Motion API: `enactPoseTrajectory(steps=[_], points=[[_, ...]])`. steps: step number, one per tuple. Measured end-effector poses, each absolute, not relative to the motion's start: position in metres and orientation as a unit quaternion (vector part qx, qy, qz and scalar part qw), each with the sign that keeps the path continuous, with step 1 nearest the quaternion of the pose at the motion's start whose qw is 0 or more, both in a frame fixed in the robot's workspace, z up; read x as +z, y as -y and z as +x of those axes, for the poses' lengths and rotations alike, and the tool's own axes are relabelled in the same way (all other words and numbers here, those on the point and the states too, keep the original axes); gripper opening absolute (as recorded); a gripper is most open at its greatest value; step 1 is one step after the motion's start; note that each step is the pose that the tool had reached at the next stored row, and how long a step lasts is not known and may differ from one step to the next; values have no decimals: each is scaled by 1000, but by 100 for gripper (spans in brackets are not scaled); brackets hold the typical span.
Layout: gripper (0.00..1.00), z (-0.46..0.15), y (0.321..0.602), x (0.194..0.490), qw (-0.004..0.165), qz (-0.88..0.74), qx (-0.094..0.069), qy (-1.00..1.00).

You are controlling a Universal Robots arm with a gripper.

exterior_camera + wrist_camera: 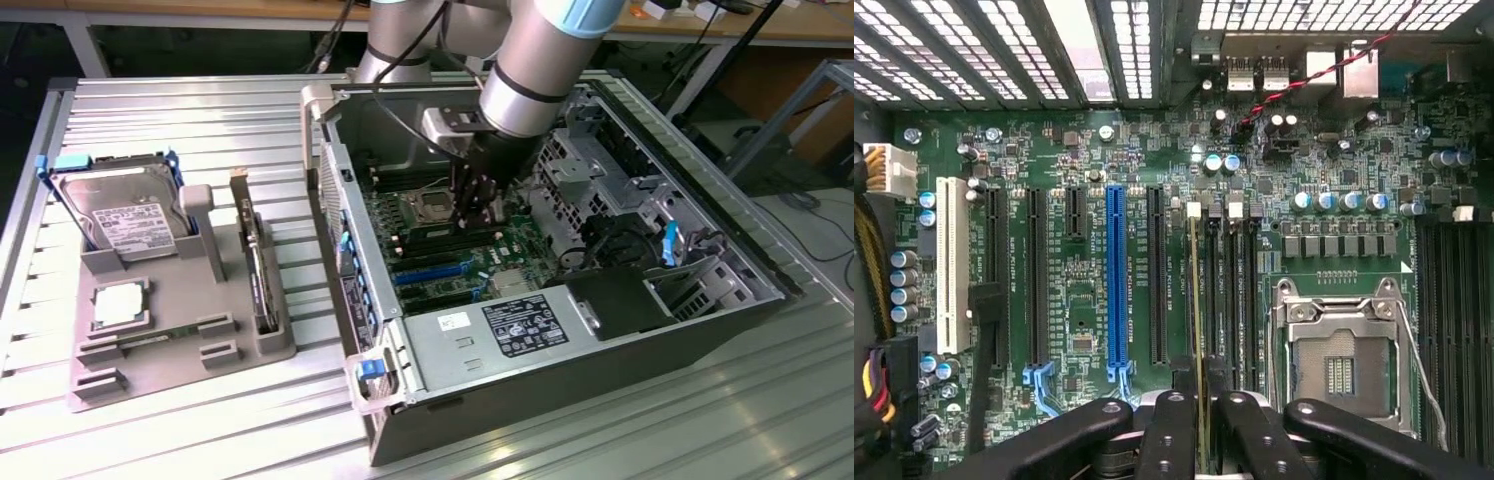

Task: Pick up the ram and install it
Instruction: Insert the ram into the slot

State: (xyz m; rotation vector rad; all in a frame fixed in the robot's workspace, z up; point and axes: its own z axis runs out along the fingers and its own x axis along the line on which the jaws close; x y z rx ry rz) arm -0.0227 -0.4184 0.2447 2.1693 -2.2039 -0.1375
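Nearest the wrist camera, the two black fingers (pixel 1172 435) of the end effector (pixel 1200 440) were closed to a narrow gap, one on each face of the ram (pixel 1196 300). The ram was held on edge, with its thin long edge toward the camera. It ran out from between the fingers along the memory slots (pixel 1239 300), lined up with the slot farthest from the CPU socket (pixel 1339 360). Whether its contacts had entered that slot could not be determined. The socket showed its contact field inside a metal frame. On the other side of the memory slots stood a row of expansion slots, among them a blue slot (pixel 1116 280) and a white slot (pixel 951 265), all on the green motherboard (pixel 1334 200).

In the exterior view, the arm (pixel 534 70) reached down into the open case (pixel 561 400), which lay on its side on the ribbed metal surface (pixel 174 120). The end effector was low over the motherboard, just beside the socket. Well apart, at the exterior view's left, a grey tray (pixel 134 385) carried a hard drive (pixel 127 220) standing in a blue frame, a card (pixel 260 270) on edge and a silver processor (pixel 118 305) lying flat.
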Motion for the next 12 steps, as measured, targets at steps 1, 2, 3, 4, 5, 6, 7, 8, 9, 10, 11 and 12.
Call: enactPoseTrajectory(steps=[1, 2, 3, 4, 5, 6, 7, 8, 9, 10, 11, 12], points=[[15, -23, 418, 244, 23, 701, -44, 712], [15, -23, 418, 241, 23, 699, -44, 713], [15, -23, 418, 240, 21, 697, -42, 716], [15, -23, 418, 240, 21, 697, -41, 716], [15, -23, 418, 240, 21, 697, -40, 716], [15, -24, 417, 240, 19, 697, -37, 716], [15, -24, 417, 240, 19, 697, -37, 716], [15, -24, 417, 239, 19, 697, -37, 716], [15, -25, 416, 239, 19, 696, -36, 717], [15, -27, 415, 239, 18, 695, -36, 718], [15, -27, 415, 238, 18, 695, -35, 718], [15, -27, 415, 233, 18, 695, -35, 718]])
